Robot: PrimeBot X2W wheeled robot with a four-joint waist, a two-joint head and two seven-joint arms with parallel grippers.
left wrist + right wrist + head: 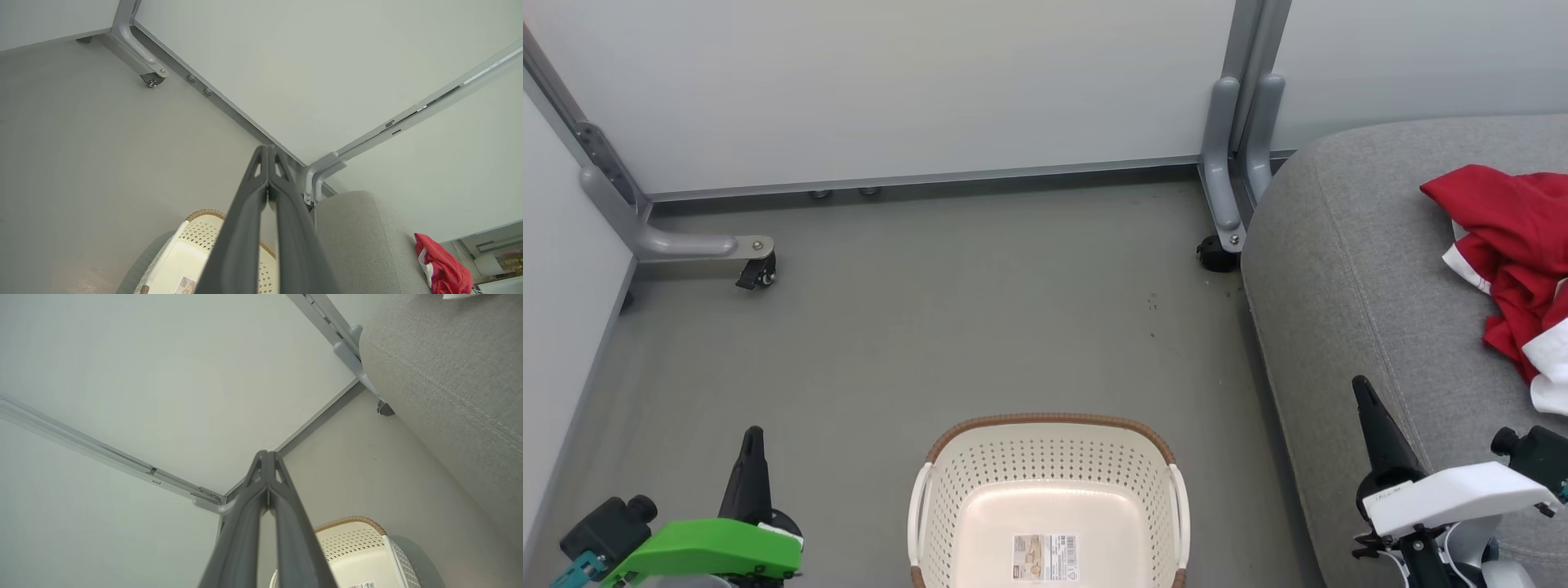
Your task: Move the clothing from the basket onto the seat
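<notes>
Basket: we see the basket [1049, 419] standing on the grey floor [931, 327], with a label sticker [1045, 558] lying on its pale bottom, which shows all round the sticker.
Clothing: we find the clothing [1511, 237], red with white panels, crumpled on top of the seat [1347, 269], well to the right of the basket and apart from it.
Seat: it stands just to the right of the basket, and we see a strip of floor between them.
Left gripper: the left gripper [753, 433] hangs over the floor to the left of the basket. In the left wrist view we see its fingers pressed together tip to tip, holding nothing.
Right gripper: the right gripper [1360, 384] sits to the right of the basket, over the seat's near part. In the right wrist view we see its fingers likewise closed against each other, holding nothing.
Beyond the basket: we see pale partition panels [890, 82] on grey metal legs, one leg ending in a caster [760, 273].
</notes>
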